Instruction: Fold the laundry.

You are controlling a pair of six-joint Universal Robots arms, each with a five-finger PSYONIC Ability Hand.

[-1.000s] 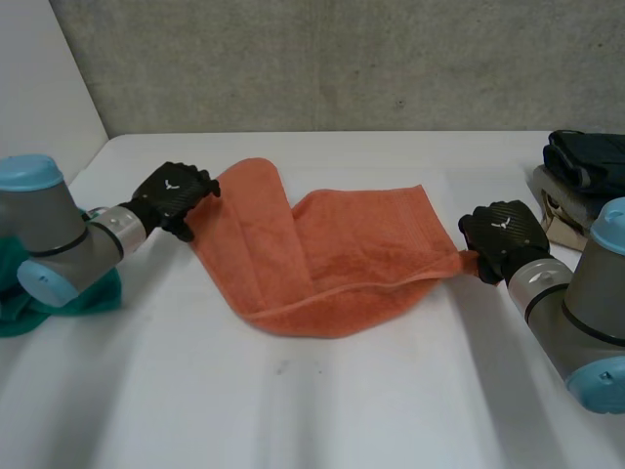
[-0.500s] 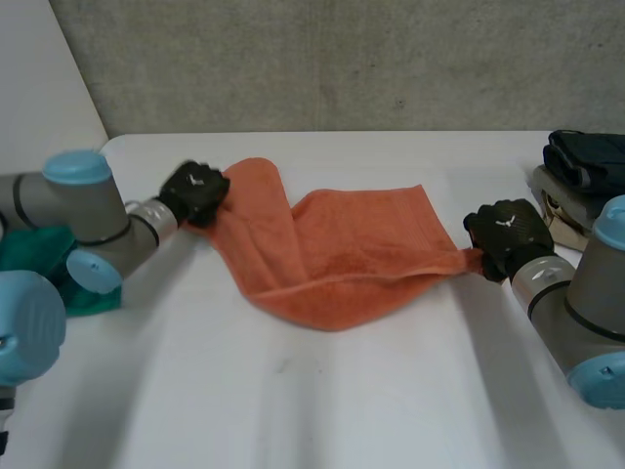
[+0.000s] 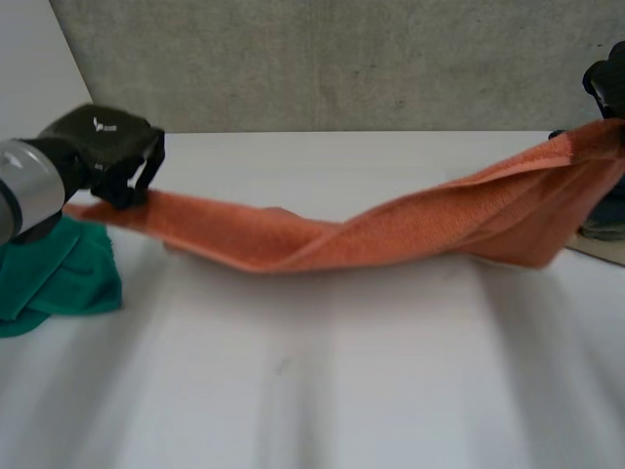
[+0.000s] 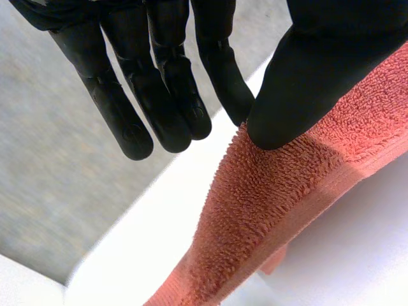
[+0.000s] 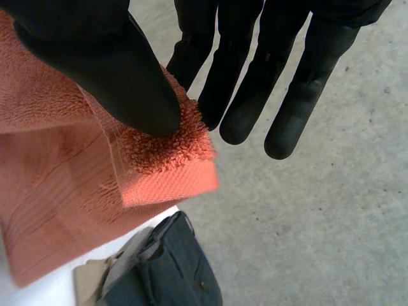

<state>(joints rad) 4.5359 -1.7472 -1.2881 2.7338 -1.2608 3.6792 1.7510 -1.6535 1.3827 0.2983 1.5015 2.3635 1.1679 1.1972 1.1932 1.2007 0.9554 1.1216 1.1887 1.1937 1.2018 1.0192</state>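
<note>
Stretching between both hands, an orange towel [image 3: 391, 230] hangs as a long twisted band over the white table [image 3: 322, 391], its middle sagging lowest. At one end the left hand [image 3: 103, 142] pinches the towel's edge between thumb and a finger, the other fingers straight. At the other end, raised higher, the right hand [image 3: 610, 83] clamps a corner of the towel between thumb and fingers. A green cloth [image 3: 54, 283] lies bunched on the table under the left arm. Below the right hand a dark garment [image 5: 172, 271] rests on a tan garment [image 5: 89, 284]
</note>
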